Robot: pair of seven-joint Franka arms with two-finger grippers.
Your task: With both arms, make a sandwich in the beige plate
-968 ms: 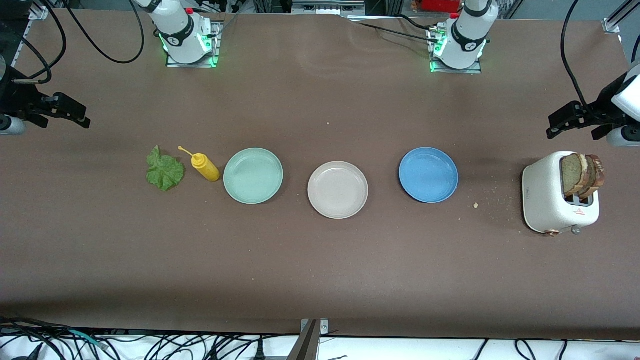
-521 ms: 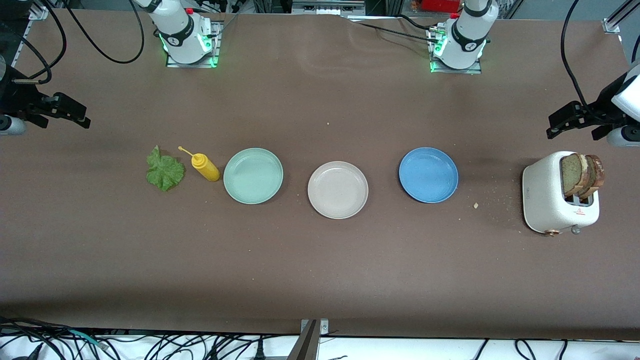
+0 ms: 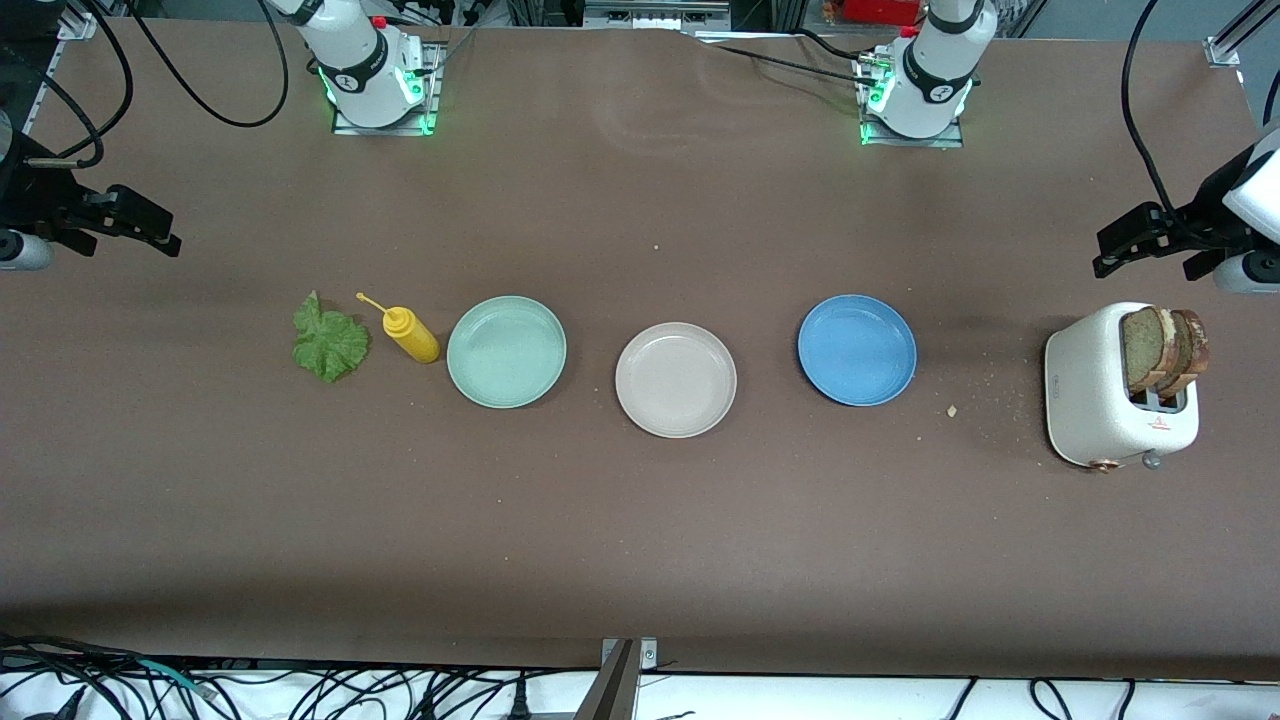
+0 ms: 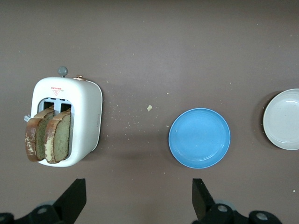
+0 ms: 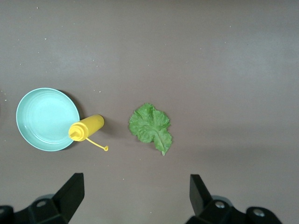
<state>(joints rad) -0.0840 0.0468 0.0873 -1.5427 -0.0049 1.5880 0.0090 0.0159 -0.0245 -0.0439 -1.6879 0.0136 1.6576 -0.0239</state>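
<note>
Waiting at mid-height by the front view's two side edges, the left gripper (image 3: 1125, 250) and right gripper (image 3: 150, 228) spread their fingers wide, holding nothing. Centre frame sits the round pale-beige plate (image 3: 676, 380); two brown bread slices (image 3: 1160, 350) stand in the white toaster (image 3: 1100, 400) at right, the crinkled green lettuce leaf (image 3: 328, 342) lies at left.

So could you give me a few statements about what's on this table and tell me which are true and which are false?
1. Two bread slices stand in the toaster. True.
2. The lettuce leaf lies on the beige plate. False: it lies on the bare table, beside the mustard bottle.
3. The beige plate sits between the green plate and the blue plate. True.
4. The left gripper holds a slice. False: it is open and holds nothing.
5. The right gripper is open. True.
</note>
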